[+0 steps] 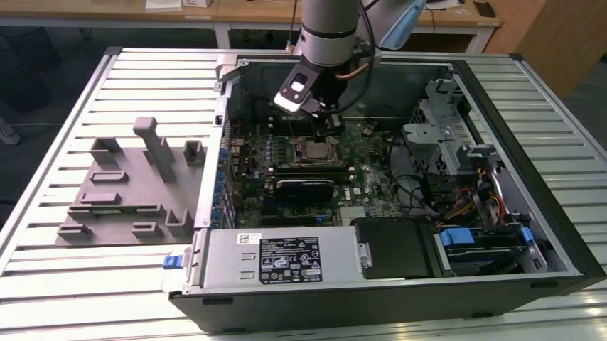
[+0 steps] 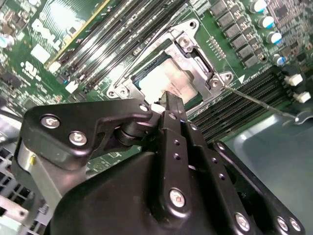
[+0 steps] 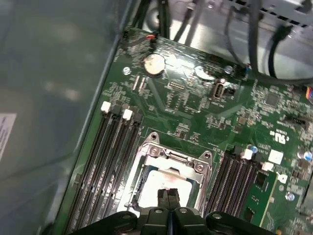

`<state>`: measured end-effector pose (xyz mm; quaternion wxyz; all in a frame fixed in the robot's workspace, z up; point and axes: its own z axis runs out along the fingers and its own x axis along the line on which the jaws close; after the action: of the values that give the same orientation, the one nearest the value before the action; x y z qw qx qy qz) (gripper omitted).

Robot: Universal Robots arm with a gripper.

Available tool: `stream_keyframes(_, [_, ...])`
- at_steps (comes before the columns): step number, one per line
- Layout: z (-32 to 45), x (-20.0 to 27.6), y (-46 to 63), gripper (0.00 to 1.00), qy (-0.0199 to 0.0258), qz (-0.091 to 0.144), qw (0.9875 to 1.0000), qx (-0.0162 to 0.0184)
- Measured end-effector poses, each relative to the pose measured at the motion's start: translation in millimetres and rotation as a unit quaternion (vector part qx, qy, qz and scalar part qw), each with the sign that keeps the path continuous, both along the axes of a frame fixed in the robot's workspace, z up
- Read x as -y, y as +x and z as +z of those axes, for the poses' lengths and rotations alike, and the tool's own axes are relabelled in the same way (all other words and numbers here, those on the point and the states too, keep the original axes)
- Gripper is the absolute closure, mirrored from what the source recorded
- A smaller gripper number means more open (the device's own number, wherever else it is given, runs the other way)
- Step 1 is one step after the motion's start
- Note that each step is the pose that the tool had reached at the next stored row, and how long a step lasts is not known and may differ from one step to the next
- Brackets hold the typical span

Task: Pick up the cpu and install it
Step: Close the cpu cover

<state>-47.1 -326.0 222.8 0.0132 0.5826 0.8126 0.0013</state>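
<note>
One small cpu (image 3: 156, 183) lies flat in the socket frame (image 3: 174, 158), toward the far side of the computer case (image 1: 379, 312). The gripper (image 3: 168, 193) hovers just over it, fingers pressed together on nothing. It looks light, stiff and fragile, best held by opposite edges.

The setting reads as a robotics lab or test workshop rather than a home. A silver-grey ribbed aluminium work table (image 1: 57, 284) carries a black metal desktop computer case (image 1: 379, 316) lying open on its side, its green circuit board (image 1: 370, 167) exposed. Just beside the case sits a grey moulded plastic fixture block (image 1: 124, 202). A silvery cylindrical robot arm (image 1: 328, 32) reaches down into the case. Behind the table stand pale wooden office desks (image 1: 256, 11).
</note>
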Motion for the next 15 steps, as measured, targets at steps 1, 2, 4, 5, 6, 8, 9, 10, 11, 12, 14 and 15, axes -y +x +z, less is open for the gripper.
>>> stream_keyframes(1, [0.0,0.0,0.0,0.89,-0.0001,0.008,1.0000,0.0000])
stream_keyframes(2, [0.0,0.0,0.0,0.89,-0.0002,0.015,0.9999,0.0000])
stream_keyframes(4, [0.0,0.0,0.0,0.89,-0.0006,0.030,0.9995,0.0000])
stream_keyframes(5, [0.0,0.0,0.0,0.89,-0.0008,0.038,0.9993,0.0000])
stream_keyframes(6, [0.0,0.0,0.0,0.89,-0.0010,0.047,0.9989,0.0000])
stream_keyframes(8, [0.0,0.0,0.0,0.89,-0.0012,0.066,0.9978,0.0000])
stream_keyframes(9, [0.0,0.0,0.0,0.89,-0.0014,0.075,0.9972,0.0000])
stream_keyframes(10, [0.0,0.0,0.0,0.89,-0.0014,0.084,0.9965,0.0000])
stream_keyframes(11, [0.0,0.0,0.0,0.89,-0.0015,0.093,0.9957,0.0000])
stream_keyframes(12, [0.0,0.0,0.0,0.89,-0.0015,0.102,0.9948,0.0001])
stream_keyframes(14, [0.0,0.0,-0.1,0.89,-0.0015,0.120,0.9927,0.0000])
stream_keyframes(15, [-0.1,0.0,-0.1,0.89,-0.0014,0.129,0.9916,0.0001])
